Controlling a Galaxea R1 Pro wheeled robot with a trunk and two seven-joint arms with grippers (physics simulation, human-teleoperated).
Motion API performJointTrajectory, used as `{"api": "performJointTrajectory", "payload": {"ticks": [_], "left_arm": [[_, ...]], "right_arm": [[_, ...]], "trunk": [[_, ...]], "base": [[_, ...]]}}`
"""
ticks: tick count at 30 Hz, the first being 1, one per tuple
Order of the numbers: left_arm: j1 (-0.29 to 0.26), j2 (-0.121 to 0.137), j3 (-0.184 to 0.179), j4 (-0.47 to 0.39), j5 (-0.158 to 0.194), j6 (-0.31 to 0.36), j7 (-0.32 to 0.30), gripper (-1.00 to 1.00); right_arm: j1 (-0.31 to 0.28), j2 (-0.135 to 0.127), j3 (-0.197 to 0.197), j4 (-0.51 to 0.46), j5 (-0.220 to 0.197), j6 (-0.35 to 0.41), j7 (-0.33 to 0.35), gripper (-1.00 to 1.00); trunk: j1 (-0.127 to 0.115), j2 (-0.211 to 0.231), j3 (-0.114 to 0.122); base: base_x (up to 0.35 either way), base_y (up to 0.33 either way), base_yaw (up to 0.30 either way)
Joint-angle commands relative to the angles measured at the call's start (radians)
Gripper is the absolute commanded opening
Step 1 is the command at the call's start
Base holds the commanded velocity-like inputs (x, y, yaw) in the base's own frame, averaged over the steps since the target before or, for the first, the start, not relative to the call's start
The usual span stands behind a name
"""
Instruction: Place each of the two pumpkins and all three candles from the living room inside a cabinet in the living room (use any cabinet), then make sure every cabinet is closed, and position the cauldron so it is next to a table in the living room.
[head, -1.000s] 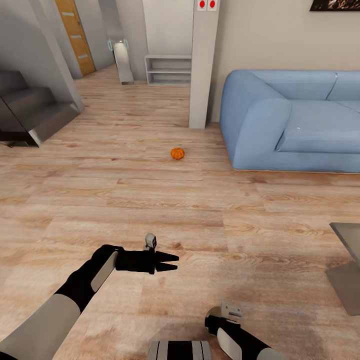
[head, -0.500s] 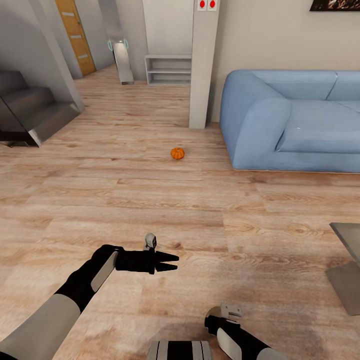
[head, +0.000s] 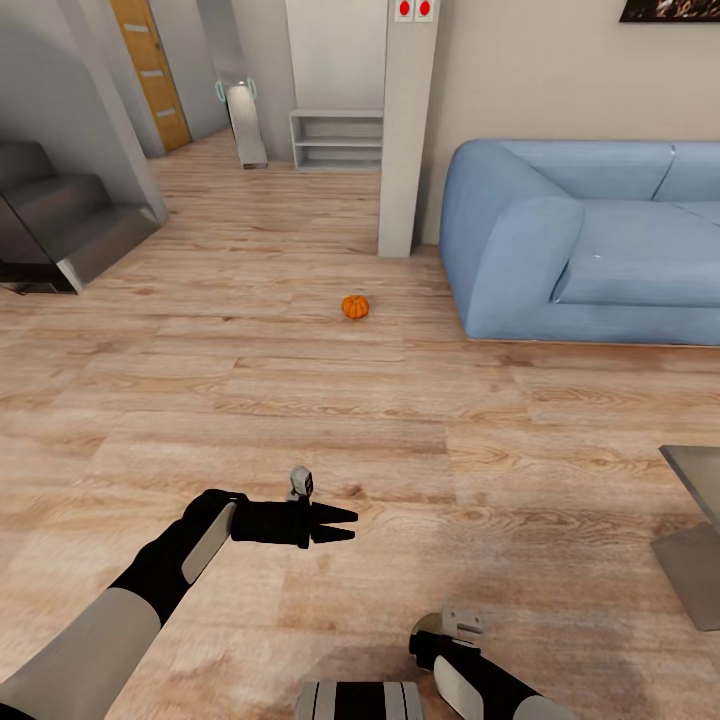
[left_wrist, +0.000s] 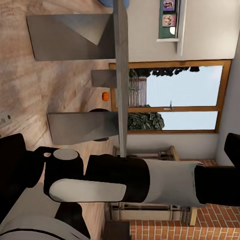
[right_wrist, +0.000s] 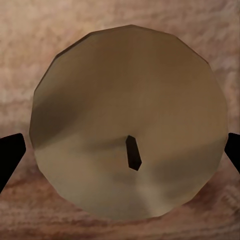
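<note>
reaching out low over the wood floor (head: 150, 400), the left gripper (head: 345, 525) holds nothing, jaws wide open. a pumpkin (head: 355, 306) sits ahead near the blue sofa (head: 590, 250). the right gripper (right_wrist: 120, 152) straddles a candle (right_wrist: 127, 120), fingers wide, not touching.

Wood-plank floor (head: 300, 400), matt grain. Sofa (head: 590, 240) in soft blue cloth. Candle (right_wrist: 127, 120) waxy, smooth, cream. Pumpkin (head: 355, 306) ribbed orange. Left gripper (head: 340, 525) matt black.
</note>
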Motion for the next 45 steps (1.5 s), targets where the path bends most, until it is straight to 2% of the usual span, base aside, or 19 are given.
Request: {"api": "performJointTrajectory", "payload": {"ticks": [1,4,5,43,45], "left_arm": [[-0.001,0.001,-0.003,0.0,0.003,0.006,-0.002,1.0],[-0.001,0.001,-0.003,0.0,0.003,0.006,-0.002,1.0],[-0.001,0.001,-0.003,0.0,0.003,0.006,-0.002,1.0],[-0.001,0.001,0.004,0.0,0.003,0.006,-0.005,1.0],[-0.001,0.001,0.005,0.0,0.003,0.006,-0.005,1.0]], "right_arm": [[-0.001,-0.001,0.007,-0.002,-0.003,0.005,-0.007,1.0],[-0.001,-0.001,0.007,-0.002,-0.003,0.005,-0.007,1.0],[-0.001,-0.001,0.007,-0.002,-0.003,0.005,-0.007,-1.0],[-0.001,-0.001,0.006,-0.002,-0.003,0.005,-0.007,-1.0],[-0.001,-0.001,0.006,-0.003,-0.003,0.005,-0.007,-1.0]], "trunk": [[0.0,0.0,-0.001],[0.0,0.0,-0.001],[0.0,0.0,-0.001],[0.0,0.0,-0.001],[-0.001,0.0,0.007]], "base": [[0.0,0.0,0.0],[0.0,0.0,0.0],[0.0,0.0,0.0],[0.0,0.0,0.0],[0.0,0.0,0.0]]}}
